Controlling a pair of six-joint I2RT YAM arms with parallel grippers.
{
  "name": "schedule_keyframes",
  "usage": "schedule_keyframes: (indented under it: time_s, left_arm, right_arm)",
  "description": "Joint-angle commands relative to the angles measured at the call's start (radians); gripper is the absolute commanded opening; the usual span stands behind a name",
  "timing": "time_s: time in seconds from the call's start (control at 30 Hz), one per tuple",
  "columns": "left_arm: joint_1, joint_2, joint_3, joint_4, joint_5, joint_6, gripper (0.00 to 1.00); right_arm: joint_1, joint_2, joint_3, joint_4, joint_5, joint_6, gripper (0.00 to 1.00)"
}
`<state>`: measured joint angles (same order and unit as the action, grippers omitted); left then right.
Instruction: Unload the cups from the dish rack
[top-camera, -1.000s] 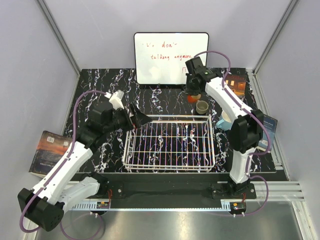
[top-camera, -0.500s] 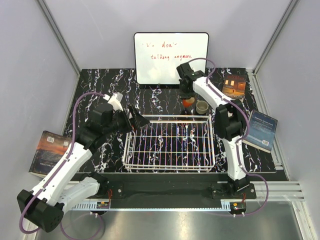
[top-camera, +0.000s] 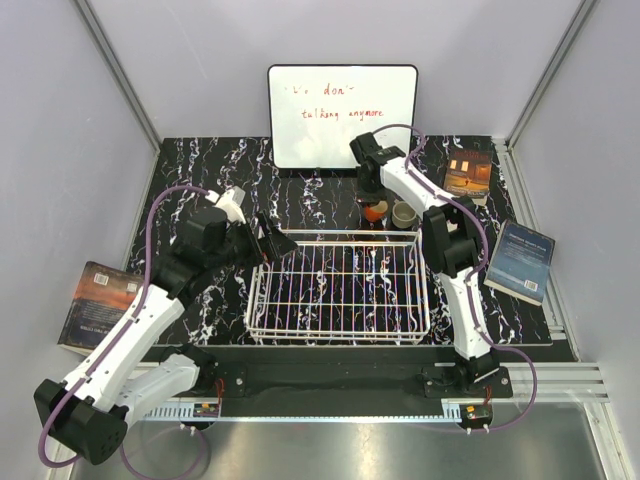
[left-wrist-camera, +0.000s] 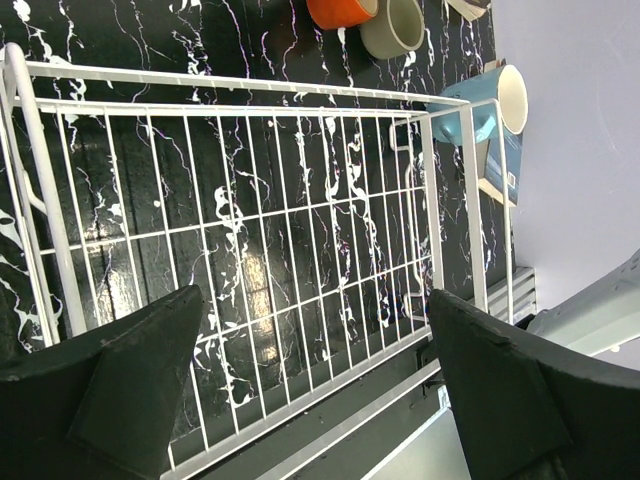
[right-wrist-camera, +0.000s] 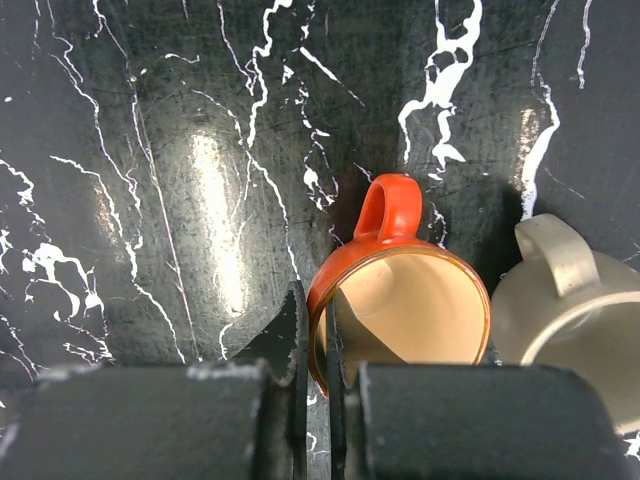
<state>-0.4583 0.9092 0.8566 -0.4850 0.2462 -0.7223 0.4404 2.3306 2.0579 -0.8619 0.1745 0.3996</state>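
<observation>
1. Two arms rise from the near edge of the desk (top-camera: 200, 165). The left arm (top-camera: 130, 330) slants up from its base to a raised elbow. Its forearm then runs to the right and ends over the far left corner of the dish rack (top-camera: 300, 290).
2. The left claw (left-wrist-camera: 312, 300) hangs above the rack. Its fingers are spread wide with nothing between them, and the wrist view looks down past them at the wire floor.
3. The dish rack sits on the black marbled desk, midway between the two arm bases.
4. The small red-orange cup (right-wrist-camera: 400, 300) stands upright on the desk just behind the rack's far side.
5. The right claw (right-wrist-camera: 315, 320) points down at this cup. Its fingers are nearly together and pinch the rim wall, one finger inside and one outside, on the cup's left side.
6. The small grey-brown cup (right-wrist-camera: 570, 310) stands just to the right; I cannot tell whether the two cups touch.
7. The light blue handled mug (left-wrist-camera: 480, 105) is outside the rack, by its far right corner.
8. The right arm (top-camera: 465, 300) rises steeply from its base to a high elbow. Its forearm then reaches back and left to the cups.
</observation>
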Motion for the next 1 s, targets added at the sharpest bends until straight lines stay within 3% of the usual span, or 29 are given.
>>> schedule_keyframes:
  time_s: [0.0, 0.37, 0.63, 0.93, 0.97]
  left_arm:
    - [0.001, -0.013, -0.005, 0.017, -0.018, 0.017, 0.99]
    - [0.003, -0.018, -0.027, 0.017, -0.013, 0.006, 0.99]
    - [0.003, -0.043, -0.044, 0.017, -0.013, 0.004, 0.99]
    - [0.003, -0.049, -0.033, 0.017, -0.033, 0.012, 0.99]
    - [0.001, -0.049, -0.031, 0.016, -0.036, 0.015, 0.99]
  right_arm:
    - [0.018, 0.004, 0.015, 0.015, 0.016, -0.004, 0.0]
    - [0.043, 0.038, -0.019, 0.009, -0.029, -0.01, 0.0]
    - [0.052, 0.0, -0.038, 0.011, -0.017, 0.002, 0.33]
    - [0.069, -0.148, 0.019, 0.034, 0.019, 0.021, 0.62]
    - [0.069, -0.177, 0.025, 0.034, 0.02, 0.019, 0.69]
